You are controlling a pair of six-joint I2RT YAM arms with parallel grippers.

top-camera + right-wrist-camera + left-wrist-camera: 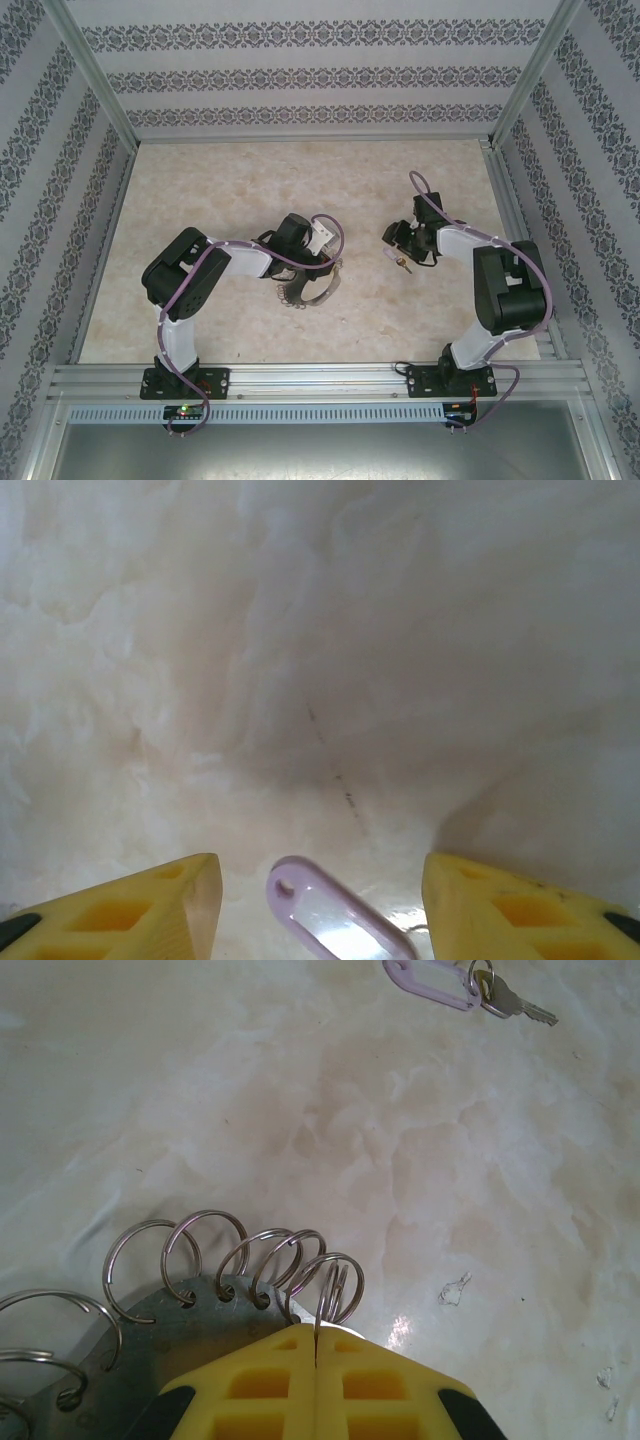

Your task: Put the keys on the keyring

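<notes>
Yellow fingers (260, 1390) of left gripper (316, 1345) are pressed tight together, clenched on keyring (170, 1325) at its rim, with one wire loop pinched right at the tips. Keyring is a flat grey plate with holes punched along its rim. Silvery loops (205, 1245) stand up along that rim in a row, and more curl off to the left of the grip.

Key (518, 1002) lies flat on table (400, 1180), well apart from keyring, beyond it and to its right in the left wrist view. A small split ring joins key to a lilac tag (430, 978).

Top view: left gripper (305, 268) sits at keyring (308, 290) on its far rim. Cannot tell whether keyring rests on table (250, 180) or is lifted off it. Right gripper (398, 245) is to the right of keyring, well apart from it, pointing down just beside key (401, 264).

Right wrist view: right gripper (318, 880) is released, fingers spread wide. Tag (335, 915) lies on table between them, and its rounded end with the small hole points away from the wrist. Tag touches neither finger as far as can be seen.
</notes>
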